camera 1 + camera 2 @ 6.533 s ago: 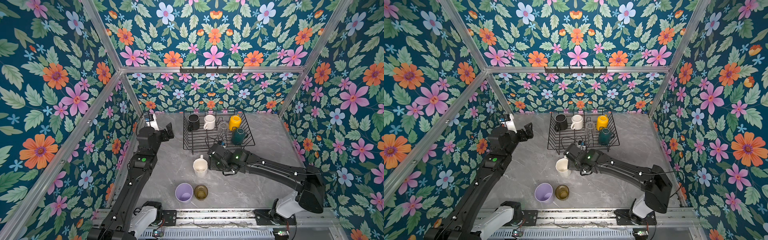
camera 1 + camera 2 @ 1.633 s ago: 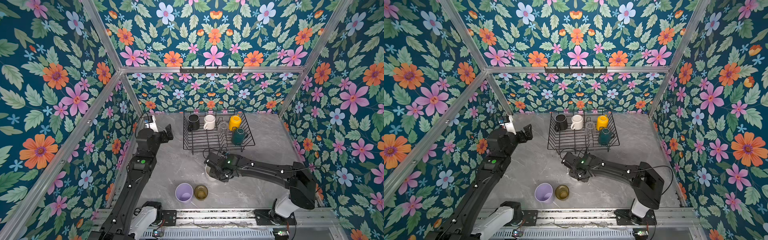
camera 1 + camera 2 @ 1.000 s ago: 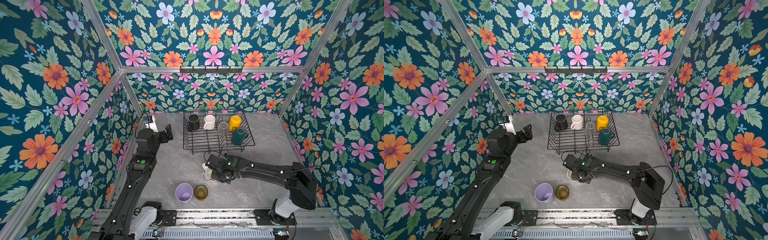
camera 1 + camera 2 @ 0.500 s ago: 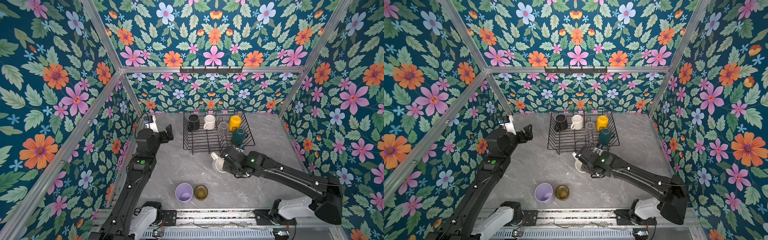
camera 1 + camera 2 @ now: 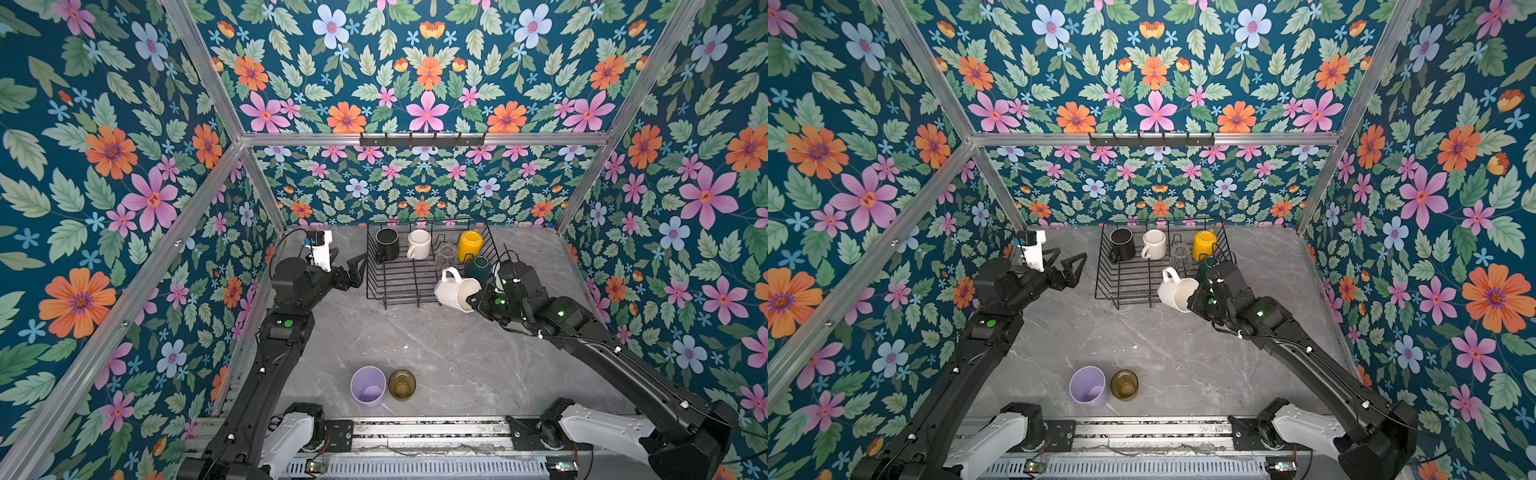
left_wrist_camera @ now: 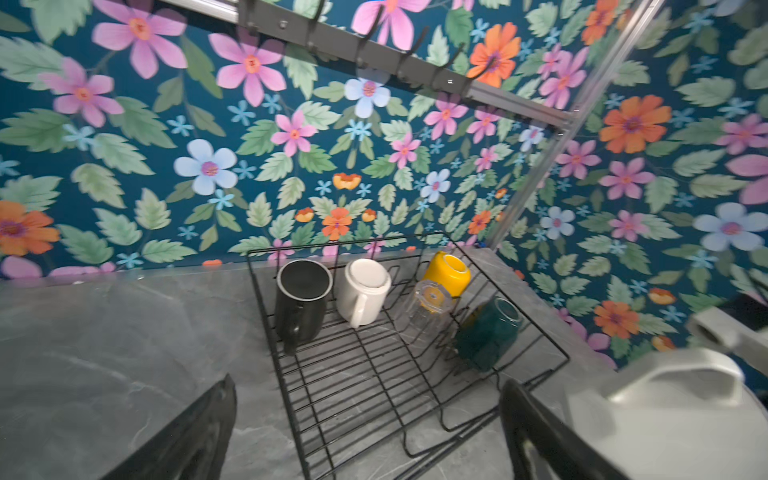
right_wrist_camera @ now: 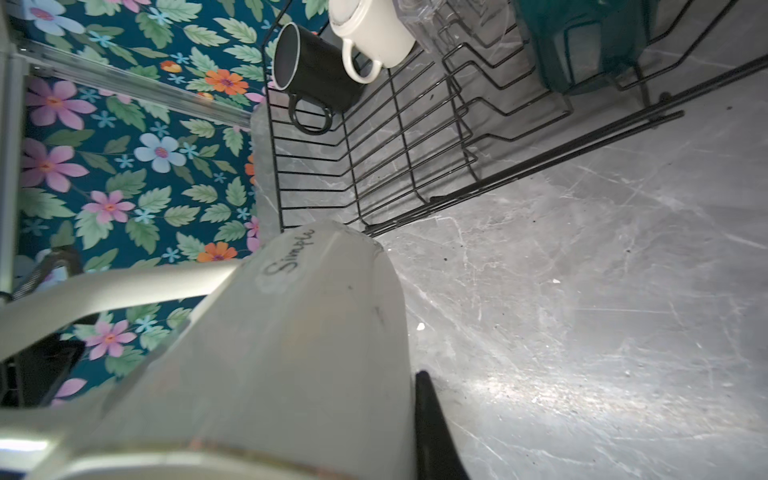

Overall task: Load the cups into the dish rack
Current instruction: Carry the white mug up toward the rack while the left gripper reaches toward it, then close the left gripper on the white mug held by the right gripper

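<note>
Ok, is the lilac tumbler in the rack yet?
No, the lilac tumbler stands upright on the table beside the olive-amber glass, well apart from the dish rack.

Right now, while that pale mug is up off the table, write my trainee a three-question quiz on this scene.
1. True or false: the right claw is shut on the pale mug and holds it tilted at the front right corner of the dish rack.
2. How many cups rest inside the dish rack, not counting the held one?
3. The left claw is: A) open and empty; B) shut on a mug; C) out of view.

Key: 1 true; 2 five; 3 A.
</note>
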